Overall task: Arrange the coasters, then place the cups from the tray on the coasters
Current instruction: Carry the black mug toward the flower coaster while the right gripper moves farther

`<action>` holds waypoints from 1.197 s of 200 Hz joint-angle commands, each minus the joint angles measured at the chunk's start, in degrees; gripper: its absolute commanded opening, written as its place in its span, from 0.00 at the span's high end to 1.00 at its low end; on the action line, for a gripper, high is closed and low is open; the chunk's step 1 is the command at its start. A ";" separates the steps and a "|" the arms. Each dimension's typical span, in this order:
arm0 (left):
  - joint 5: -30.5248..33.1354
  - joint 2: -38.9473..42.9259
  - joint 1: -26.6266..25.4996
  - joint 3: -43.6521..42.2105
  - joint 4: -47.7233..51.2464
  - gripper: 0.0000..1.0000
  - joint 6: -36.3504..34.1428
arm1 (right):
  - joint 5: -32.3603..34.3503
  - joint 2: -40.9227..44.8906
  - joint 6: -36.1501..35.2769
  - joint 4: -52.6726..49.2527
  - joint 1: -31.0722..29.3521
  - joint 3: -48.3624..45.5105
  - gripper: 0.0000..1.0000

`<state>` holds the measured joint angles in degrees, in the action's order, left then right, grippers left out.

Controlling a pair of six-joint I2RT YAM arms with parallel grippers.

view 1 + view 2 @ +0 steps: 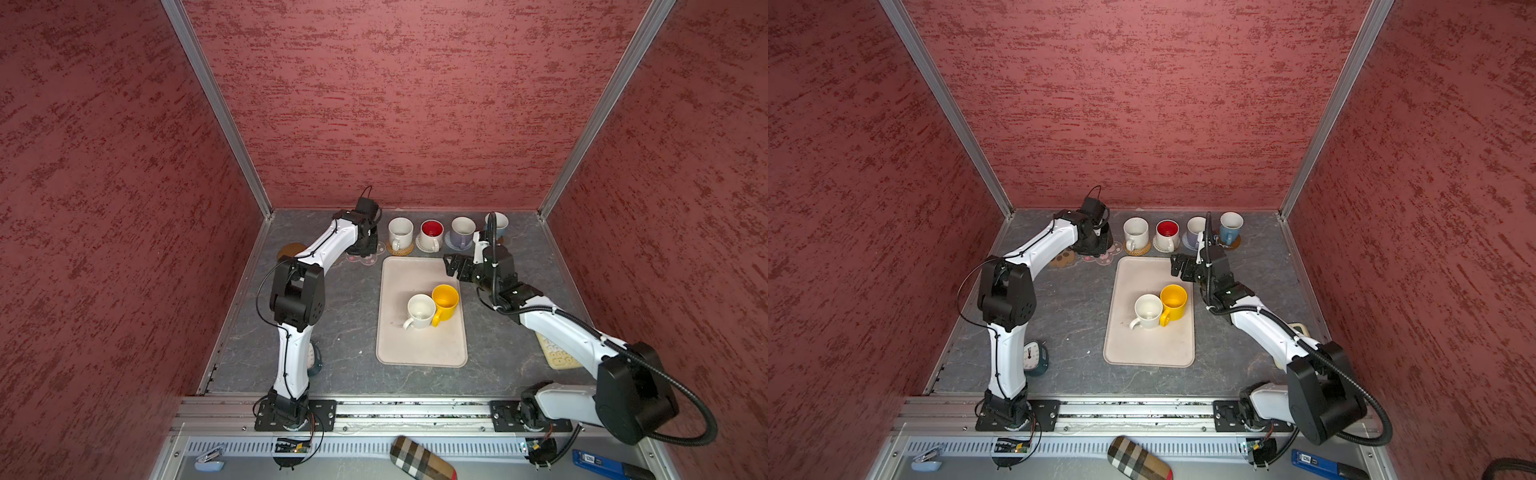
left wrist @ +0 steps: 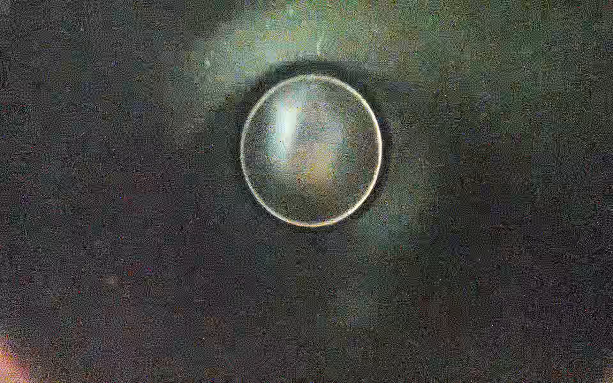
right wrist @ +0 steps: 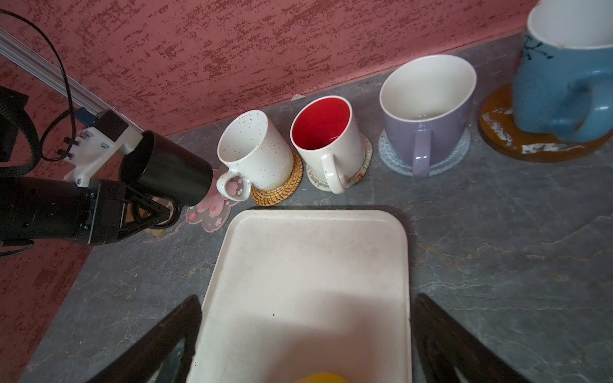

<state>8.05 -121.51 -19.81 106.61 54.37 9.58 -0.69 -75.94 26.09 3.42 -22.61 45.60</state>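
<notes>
Currently, step in hand: seating the glossy black handled mug on the pink flower-shaped coaster, left of the back row of cups. Your left gripper is clamped narrowly at its handle; whether the base touches cannot be told. Right gripper: jaws wide, empty, over the far end of the beige rectangular tray. Next, by my judgement: lower, release, then collect the white mug or the yellow mug, which touch each other on the tray.

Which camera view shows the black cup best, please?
The right wrist view: the black cup shows nearly whole, tilted, gripped by the left tool beside the pink flower coaster. In both top views it is lost under the left arm's black wrist. The left wrist view gives only a dark, grainy look, seemingly into its inside.
</notes>
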 commanded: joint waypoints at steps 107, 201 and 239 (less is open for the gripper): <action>1.11 -5.01 2.18 4.65 -6.84 1.00 -1.41 | -2.30 -3.87 -0.51 4.89 0.47 0.71 0.01; 0.80 -5.75 1.60 4.66 -7.18 1.00 -0.99 | -3.27 -5.14 -0.25 5.19 0.54 1.05 0.01; 0.84 -6.09 1.70 4.41 -7.26 1.00 -0.91 | -3.35 -5.01 -0.25 5.20 0.49 0.89 0.01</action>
<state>8.40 -127.52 -18.06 109.23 50.94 8.99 -3.42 -80.84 26.09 6.61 -22.61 45.60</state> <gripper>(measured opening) 0.180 0.987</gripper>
